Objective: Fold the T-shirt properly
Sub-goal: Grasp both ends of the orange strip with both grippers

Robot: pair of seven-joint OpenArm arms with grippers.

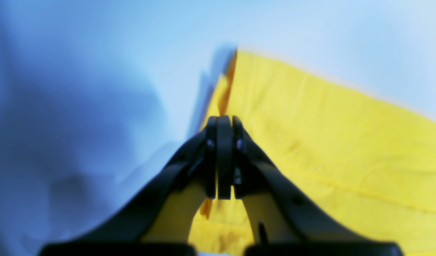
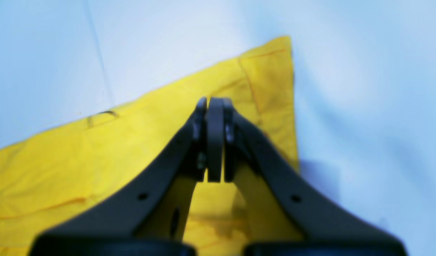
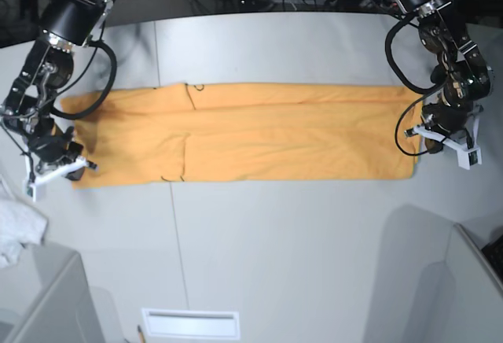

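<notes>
The orange-yellow T-shirt (image 3: 259, 132) lies flat on the grey table (image 3: 275, 233), folded into a long strip running left to right. My left gripper (image 3: 424, 140) is at the strip's right end, near its front corner. In the left wrist view the left gripper (image 1: 224, 122) has its jaws together, right over the T-shirt's (image 1: 328, 135) edge. My right gripper (image 3: 69, 168) is at the strip's front left corner. In the right wrist view the right gripper (image 2: 214, 103) is also shut, above the T-shirt (image 2: 96, 153). I see no cloth between either pair of jaws.
A small white cloth (image 3: 16, 229) lies at the table's left edge. A grey box (image 3: 39, 300) stands at the front left and a grey panel (image 3: 471, 280) at the front right. A white slotted plate (image 3: 189, 323) sits at the front edge. Cables run along the back.
</notes>
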